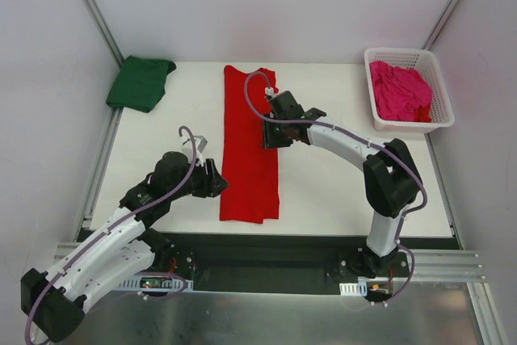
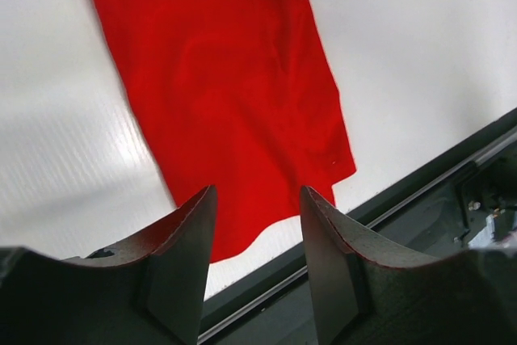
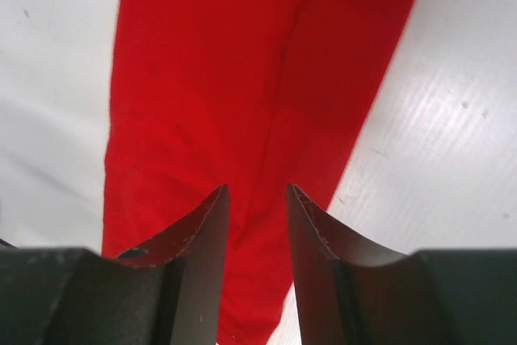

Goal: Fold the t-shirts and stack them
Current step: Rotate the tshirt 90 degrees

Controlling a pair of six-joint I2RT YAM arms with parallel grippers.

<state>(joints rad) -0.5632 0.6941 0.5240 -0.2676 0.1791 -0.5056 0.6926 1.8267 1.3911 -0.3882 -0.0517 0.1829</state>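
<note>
Red cotton dominates the white counter (image 1: pixel 339 175), where the red t-shirt (image 1: pixel 250 151) is seen laid out as a long, narrow strip running from the far side toward the near edge, its sides folded in. The left end effector (image 1: pixel 220 179) is positioned at the strip's left edge, close to the near end. In the left wrist view its fingers (image 2: pixel 182 256) are parted by a moderate gap, nothing is gripped between them, and the shirt's near end is seen beyond the tips. The right end effector (image 1: pixel 271 136) is held over the strip's right edge, about midway along its length. Its fingers (image 3: pixel 206 248) are parted a little less widely, with red cloth visible past the gap and nothing clamped. Whether either pair of tips touches the fabric cannot be told. The green t-shirt (image 1: pixel 141 82) is seen folded at the far left corner of the counter, well apart from the red one. The pink t-shirt (image 1: pixel 400 90) is left crumpled inside the white basket (image 1: pixel 440 115) at the far right corner.
</note>
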